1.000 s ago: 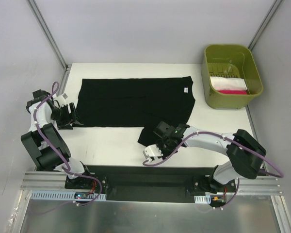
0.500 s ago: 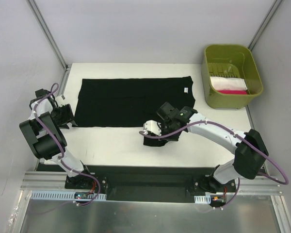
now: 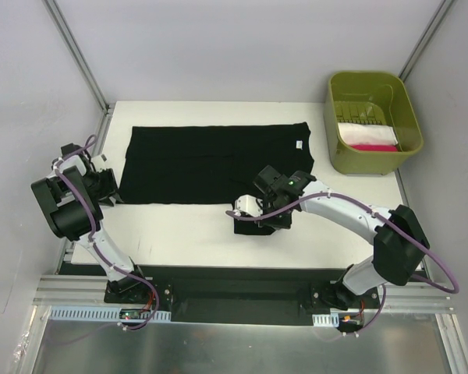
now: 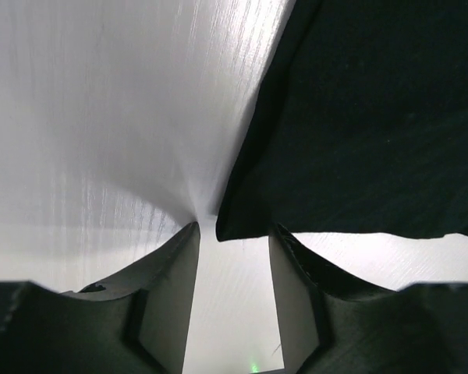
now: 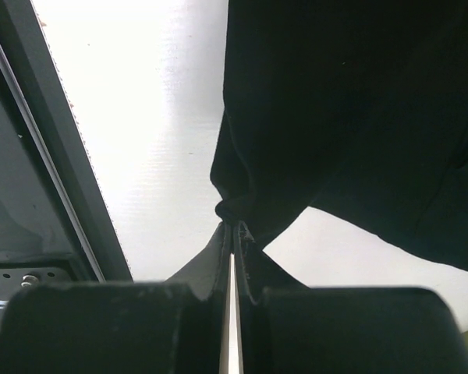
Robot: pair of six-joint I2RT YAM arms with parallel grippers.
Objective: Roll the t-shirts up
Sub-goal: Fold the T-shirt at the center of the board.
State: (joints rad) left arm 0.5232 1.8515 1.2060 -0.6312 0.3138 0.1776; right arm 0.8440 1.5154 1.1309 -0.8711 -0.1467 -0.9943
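From above, we see the black shirt (image 3: 218, 164) lying flat on the white table (image 3: 179, 234), soft and floppy, so its corners are best to grab; there is bare room in front and a green bin (image 3: 366, 165) on the right. In its own camera, our left claw (image 4: 232, 269) is half open, the shirt's corner between its tips, not pinched. In its camera, our right claw (image 5: 232, 227) is shut tight on a bunched edge.

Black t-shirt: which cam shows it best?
Top external: it alone shows nearly the whole black t-shirt, spread on the table. Left wrist shows only one corner between parted jaws; right wrist only a bunched fold pinched in shut jaws.
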